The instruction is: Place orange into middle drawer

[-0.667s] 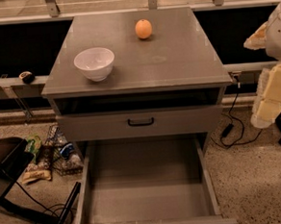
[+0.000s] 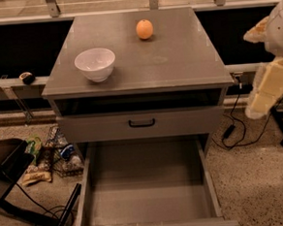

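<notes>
The orange [image 2: 144, 29] sits on the grey cabinet top [image 2: 176, 59], toward the back and right of centre. The middle drawer [image 2: 146, 187] is pulled out at the bottom of the view, and its flat floor is bare. Above it is a shut grey drawer front with a black handle [image 2: 142, 123]. My gripper [image 2: 268, 89] is at the right edge, off the cabinet's right side, level with its front edge. It is well away from the orange and holds nothing I can see.
A white bowl [image 2: 95, 63] stands on the cabinet top at the front left. Clutter and a wire basket [image 2: 57, 155] lie on the floor to the left. A dark chair [image 2: 4, 168] is at the far left. Cables [image 2: 235, 128] run on the floor to the right.
</notes>
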You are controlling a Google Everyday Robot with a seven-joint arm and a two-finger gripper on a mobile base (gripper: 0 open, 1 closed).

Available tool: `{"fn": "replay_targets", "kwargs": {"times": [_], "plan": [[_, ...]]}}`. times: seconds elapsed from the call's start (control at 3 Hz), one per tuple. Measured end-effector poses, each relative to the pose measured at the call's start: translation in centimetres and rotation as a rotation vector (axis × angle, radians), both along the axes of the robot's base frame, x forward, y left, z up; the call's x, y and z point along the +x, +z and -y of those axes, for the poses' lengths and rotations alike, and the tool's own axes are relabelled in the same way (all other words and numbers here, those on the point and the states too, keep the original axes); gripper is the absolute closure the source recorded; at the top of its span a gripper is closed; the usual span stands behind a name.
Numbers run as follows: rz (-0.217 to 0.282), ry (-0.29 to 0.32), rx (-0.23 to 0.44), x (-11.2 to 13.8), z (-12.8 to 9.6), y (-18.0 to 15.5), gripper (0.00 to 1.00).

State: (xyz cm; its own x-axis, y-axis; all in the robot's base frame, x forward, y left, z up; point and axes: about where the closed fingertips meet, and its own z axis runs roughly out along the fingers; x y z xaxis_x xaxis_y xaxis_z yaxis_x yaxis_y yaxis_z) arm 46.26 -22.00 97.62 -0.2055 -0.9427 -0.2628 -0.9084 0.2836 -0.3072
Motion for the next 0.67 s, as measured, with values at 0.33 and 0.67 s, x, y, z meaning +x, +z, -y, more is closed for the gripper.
{"fn": "replay_targets", "kwargs": {"times": [0.33, 0.67], "plan": [[0.151, -0.003, 0.120, 6.1, 0.7, 0.8, 0.00], [0.319, -0.004, 0.282, 14.3, 0.4, 3.0, 0.00]]}}
